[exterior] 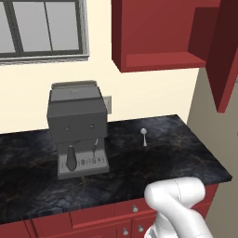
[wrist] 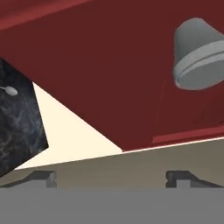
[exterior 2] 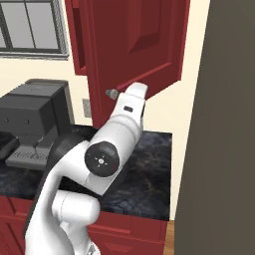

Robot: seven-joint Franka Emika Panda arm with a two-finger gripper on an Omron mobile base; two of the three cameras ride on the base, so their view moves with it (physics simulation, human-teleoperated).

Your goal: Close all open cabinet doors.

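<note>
Cabinet door (exterior 2: 144, 45) open; hand view shows knob (wrist: 199, 54).

- The coffee machine (exterior: 77, 128) stands on the counter (exterior: 176, 153), against the wall below the window (exterior: 42, 29).
- A spoon (exterior: 144, 136) lies on the counter to the machine's right, apart from it.
- The wall cabinet (exterior: 158, 35) hangs above the counter's right part; its open cabinet door (exterior 2: 134, 50) swings out over the counter's right end.
- The knob (wrist: 199, 54) sits near that door's lower corner.
- Drawers (exterior: 107, 214) sit under the counter's front edge.

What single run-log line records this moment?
cabinet door: open | fingers: apart, holding nothing, near door knob | task: unfinished
</note>
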